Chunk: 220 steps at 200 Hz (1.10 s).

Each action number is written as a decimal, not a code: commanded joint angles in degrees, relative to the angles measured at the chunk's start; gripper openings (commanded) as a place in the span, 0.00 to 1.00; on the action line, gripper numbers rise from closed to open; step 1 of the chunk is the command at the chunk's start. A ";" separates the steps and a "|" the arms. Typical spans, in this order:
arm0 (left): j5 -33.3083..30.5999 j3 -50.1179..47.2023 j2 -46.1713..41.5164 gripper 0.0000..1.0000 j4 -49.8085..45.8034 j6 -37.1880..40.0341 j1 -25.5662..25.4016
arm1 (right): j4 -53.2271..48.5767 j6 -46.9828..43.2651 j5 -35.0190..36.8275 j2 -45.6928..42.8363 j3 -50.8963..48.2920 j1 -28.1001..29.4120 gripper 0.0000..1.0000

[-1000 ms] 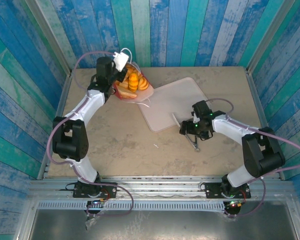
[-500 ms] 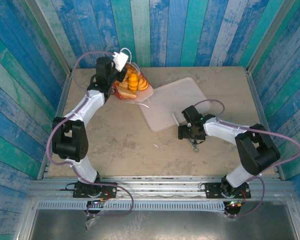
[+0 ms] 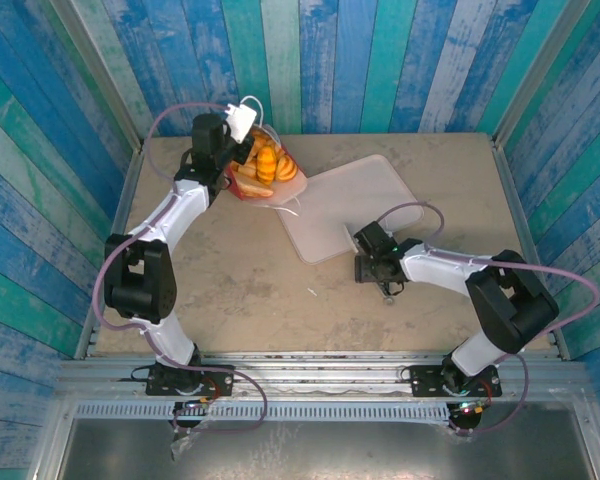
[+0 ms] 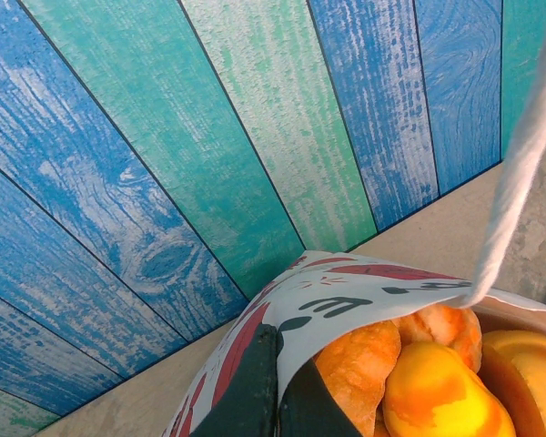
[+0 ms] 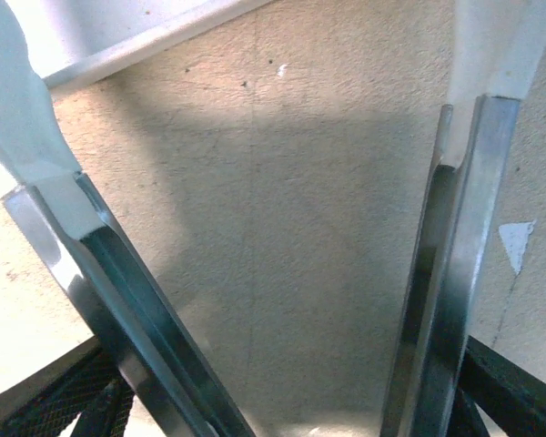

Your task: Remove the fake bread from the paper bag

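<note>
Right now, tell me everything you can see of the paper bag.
The paper bag is small and made of white paper with red and dark print. It sits at the far left of the table, near the back wall. Its mouth is open and it is packed with glossy orange bread. A white cord handle rises from its rim. The left claw is shut on the rim's edge. Its near side comes close to the pale tray, but I cannot tell whether they touch.
</note>
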 commanded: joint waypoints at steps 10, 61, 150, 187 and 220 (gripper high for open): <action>0.74 1.00 -5.53 0.00 3.41 -0.97 0.04 | -3.16 1.09 -0.71 3.75 -2.18 3.65 0.73; 0.41 1.01 -5.76 0.00 3.02 -0.66 0.00 | -0.88 -3.74 1.30 4.64 -0.14 5.08 0.67; 0.78 1.03 -6.52 0.00 2.27 -0.58 -0.03 | 0.52 2.88 4.52 8.35 -1.28 5.00 0.83; 0.31 0.78 -6.89 0.00 1.87 -0.32 0.03 | 0.11 5.41 4.03 7.17 -3.78 4.99 0.81; 0.38 0.74 -6.81 0.00 2.13 -0.40 0.00 | -0.67 7.37 3.74 4.55 -7.04 5.34 0.82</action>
